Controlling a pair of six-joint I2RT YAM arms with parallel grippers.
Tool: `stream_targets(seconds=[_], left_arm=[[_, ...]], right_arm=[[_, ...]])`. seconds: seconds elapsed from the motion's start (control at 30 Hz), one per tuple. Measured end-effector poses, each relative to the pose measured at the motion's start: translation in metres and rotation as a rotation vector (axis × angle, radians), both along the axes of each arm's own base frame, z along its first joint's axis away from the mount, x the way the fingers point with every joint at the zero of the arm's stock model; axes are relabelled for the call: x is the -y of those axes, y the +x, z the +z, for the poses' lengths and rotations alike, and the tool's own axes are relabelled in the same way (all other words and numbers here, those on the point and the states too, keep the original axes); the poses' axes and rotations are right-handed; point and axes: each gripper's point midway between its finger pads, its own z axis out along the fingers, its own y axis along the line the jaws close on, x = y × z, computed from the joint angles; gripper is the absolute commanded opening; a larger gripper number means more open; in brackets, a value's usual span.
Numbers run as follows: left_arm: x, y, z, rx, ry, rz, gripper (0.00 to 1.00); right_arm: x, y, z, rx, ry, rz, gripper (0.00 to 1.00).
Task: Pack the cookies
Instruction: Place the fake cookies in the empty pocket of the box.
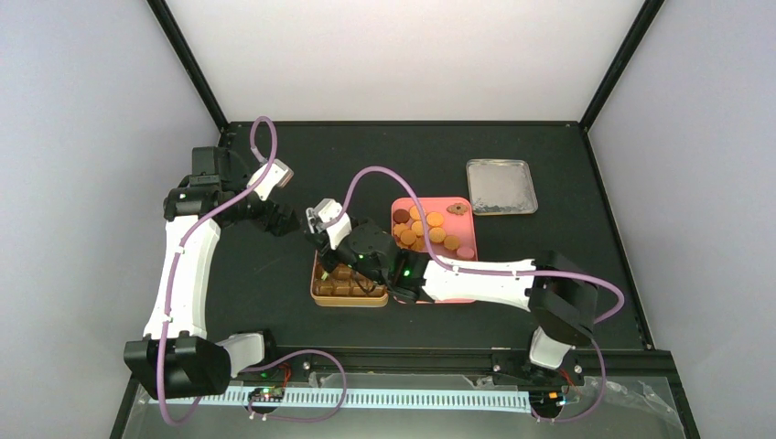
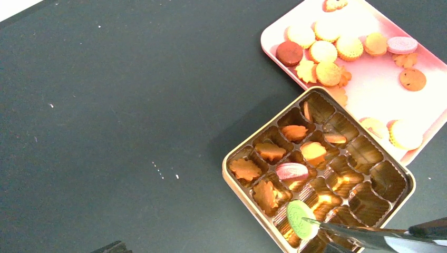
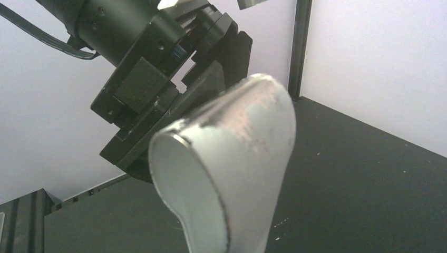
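Metal tongs [image 2: 369, 235] pinch a round green cookie [image 2: 300, 219].

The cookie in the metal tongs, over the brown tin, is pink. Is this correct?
No. The cookie in the metal tongs is pale green, not pink; the left wrist view shows it. It is over the brown tin.

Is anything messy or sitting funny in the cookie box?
Yes, a little. In the tin, the pink cookie seems to lie tipped across a divider instead of flat in one compartment. One thin orange cookie in the top corner compartment stands on edge. Nothing looks spilled or broken.
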Motion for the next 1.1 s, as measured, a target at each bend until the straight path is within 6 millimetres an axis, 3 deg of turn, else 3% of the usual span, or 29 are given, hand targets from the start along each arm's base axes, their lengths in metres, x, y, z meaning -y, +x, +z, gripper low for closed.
stream_targets(seconds=[0.63,1.1], left_arm=[[-0.002,0.0,-0.001,0.003,0.015,0.0,0.98],[-0.003,0.001,-0.001,0.004,0.02,0.002,0.98]], right_arm=[[-0.012,0.01,-0.029,-0.022,-0.013,0.001,0.07],[-0.016,0.006,-0.026,-0.047,0.011,0.042,0.1]])
